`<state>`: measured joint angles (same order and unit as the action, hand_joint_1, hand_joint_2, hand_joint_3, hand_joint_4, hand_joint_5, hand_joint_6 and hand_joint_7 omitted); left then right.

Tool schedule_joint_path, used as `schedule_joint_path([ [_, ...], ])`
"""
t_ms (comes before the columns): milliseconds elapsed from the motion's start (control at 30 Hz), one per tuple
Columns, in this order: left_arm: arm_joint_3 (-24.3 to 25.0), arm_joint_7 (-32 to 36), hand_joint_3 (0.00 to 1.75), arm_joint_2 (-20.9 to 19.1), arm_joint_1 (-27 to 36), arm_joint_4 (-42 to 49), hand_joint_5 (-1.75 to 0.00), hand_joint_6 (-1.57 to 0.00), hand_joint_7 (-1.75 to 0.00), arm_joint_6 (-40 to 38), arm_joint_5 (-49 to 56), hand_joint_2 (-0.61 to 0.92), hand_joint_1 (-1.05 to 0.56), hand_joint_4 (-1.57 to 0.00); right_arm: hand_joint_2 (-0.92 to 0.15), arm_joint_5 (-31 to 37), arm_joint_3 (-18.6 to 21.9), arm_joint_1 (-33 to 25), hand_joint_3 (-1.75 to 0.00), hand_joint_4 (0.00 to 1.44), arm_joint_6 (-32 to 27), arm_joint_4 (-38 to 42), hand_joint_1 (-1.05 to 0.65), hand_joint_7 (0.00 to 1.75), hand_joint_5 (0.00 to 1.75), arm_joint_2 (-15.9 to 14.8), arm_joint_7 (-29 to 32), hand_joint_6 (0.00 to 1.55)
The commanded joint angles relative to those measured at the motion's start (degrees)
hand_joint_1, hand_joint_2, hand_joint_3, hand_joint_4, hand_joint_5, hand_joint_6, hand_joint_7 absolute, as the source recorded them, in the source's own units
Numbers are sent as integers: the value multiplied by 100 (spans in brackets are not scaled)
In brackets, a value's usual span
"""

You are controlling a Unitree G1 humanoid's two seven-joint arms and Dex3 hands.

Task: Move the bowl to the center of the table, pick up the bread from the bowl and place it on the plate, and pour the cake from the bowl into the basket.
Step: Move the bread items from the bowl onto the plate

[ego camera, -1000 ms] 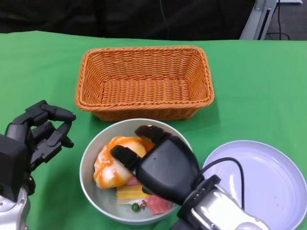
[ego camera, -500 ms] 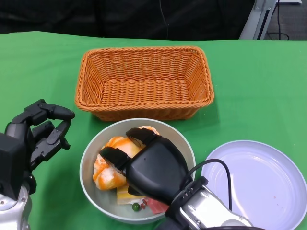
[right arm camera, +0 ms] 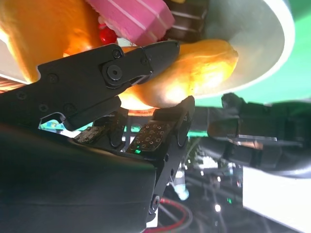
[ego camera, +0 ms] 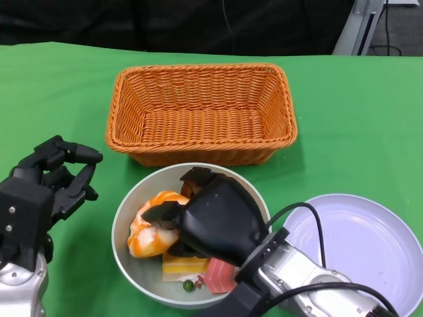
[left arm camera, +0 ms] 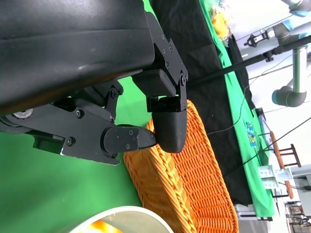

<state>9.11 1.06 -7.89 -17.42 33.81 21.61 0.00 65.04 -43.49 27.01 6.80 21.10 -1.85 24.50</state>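
Right hand (ego camera: 215, 221) is down inside the grey bowl (ego camera: 125, 210), fingers (right arm camera: 146, 56) wrapped around the orange bread (ego camera: 153, 228), gripping it. Bread sits in the bowl's left half, with the yellow-and-pink cake slices (ego camera: 198, 267) beside it under the hand. Bowl sits just in front of the wicker basket (ego camera: 201, 109), white plate (ego camera: 370, 251) to its right. Left hand (ego camera: 56, 178) hovers left of the bowl, fingers closed, holding nothing.
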Motion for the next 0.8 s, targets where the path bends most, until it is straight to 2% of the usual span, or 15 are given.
schedule_joint_path([
  [33, 4, 108, 38, -65, 14, -20, -144, -77, -116, 57, 64, 92, -14, -81, -88, -196, 77, 48, 0, 87, 225, 265, -41, 2, 112, -159, 280, 115],
  [267, -11, 77, 37, -47, -1, 51, -151, -75, -118, 114, 52, 92, -18, -80, -89, -702, 410, 92, -1, 80, 908, 341, -38, 2, 117, -237, 954, 117],
  [333, -9, 85, 36, -33, -6, 59, -161, -74, -119, 108, 43, 92, -18, -77, -91, -824, 557, 135, -2, 72, 1123, 303, -34, 3, 134, -290, 1251, 118],
  [400, -3, 92, 36, -22, -9, 65, -159, -74, -118, 113, 33, 92, -17, -77, -92, -957, 694, 134, -2, 67, 1299, 212, -30, 4, 149, -329, 1353, 119],
  [500, 6, 79, 36, -16, -18, 95, -155, -75, -116, 146, 12, 92, -15, -78, -91, -1161, 883, 63, -1, 67, 1454, -66, -27, 5, 153, -395, 1294, 119],
  [600, -2, 107, 35, -30, -28, 126, -146, -77, -114, 163, 51, 92, -15, -81, -90, -1481, 1145, -239, 0, 68, 1407, -701, -26, 5, 151, -446, 950, 120],
  [633, 0, 115, 36, -30, -31, 137, -143, -77, -113, 176, 55, 92, -14, -80, -91, -1596, 1232, -367, -1, 69, 1365, -955, -25, 6, 145, -476, 778, 120],
  [800, -26, 204, 37, -47, -40, 186, -139, -77, -113, 216, 154, 92, -13, -80, -91, -2026, 1652, -909, -4, 77, 1452, -1873, -19, 8, 137, -652, 339, 123],
])
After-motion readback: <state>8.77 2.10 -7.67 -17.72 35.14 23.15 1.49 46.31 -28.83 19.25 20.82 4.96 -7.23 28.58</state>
